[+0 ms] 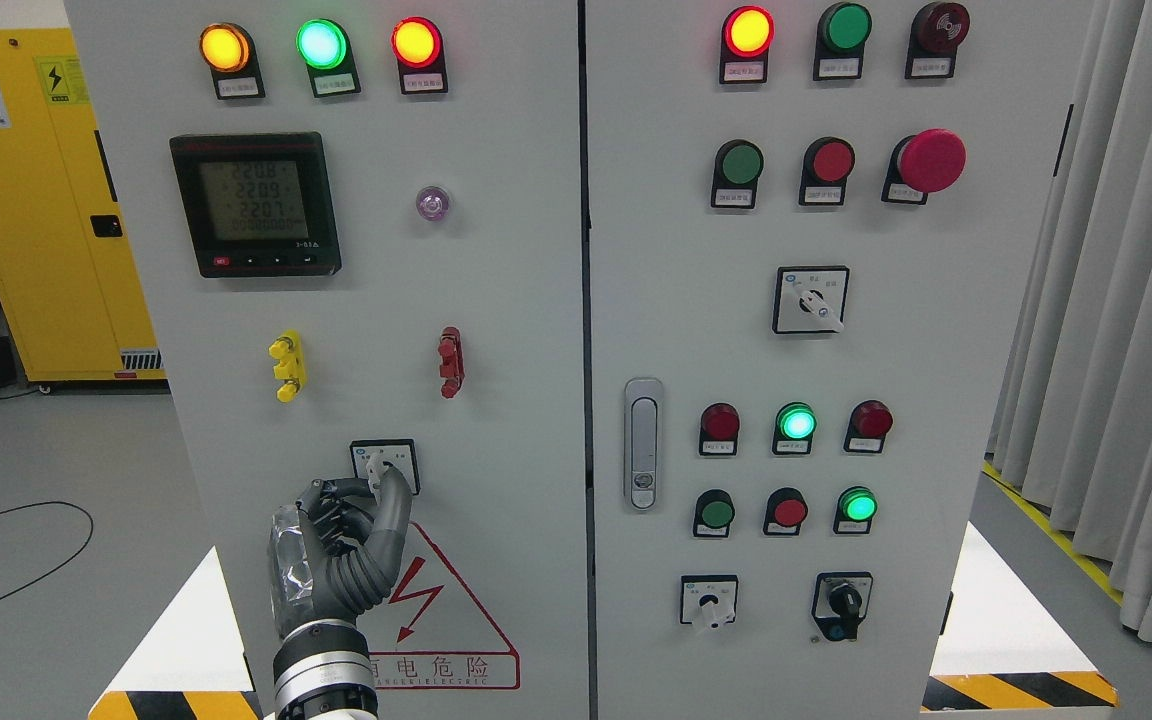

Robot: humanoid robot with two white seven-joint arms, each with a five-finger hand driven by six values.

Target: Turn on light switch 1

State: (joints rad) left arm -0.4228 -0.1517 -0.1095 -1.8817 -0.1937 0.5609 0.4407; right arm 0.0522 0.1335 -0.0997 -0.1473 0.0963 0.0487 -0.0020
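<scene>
A small white rotary switch (385, 464) with a black frame sits low on the left cabinet door (356, 300). My left hand (361, 500) comes up from the bottom left, and its dark fingers pinch the switch's white knob. The hand covers the lower left of the switch plate. Above it the yellow (224, 47), green (321, 43) and red (415, 42) lamps are lit. My right hand is out of view.
A digital meter (255, 204), yellow (288, 366) and red (450, 362) terminals are on the left door. The right door (786, 350) has buttons, lamps, rotary switches and a handle (642, 443). A yellow cabinet (36, 200) stands left, grey curtains (1116, 300) right.
</scene>
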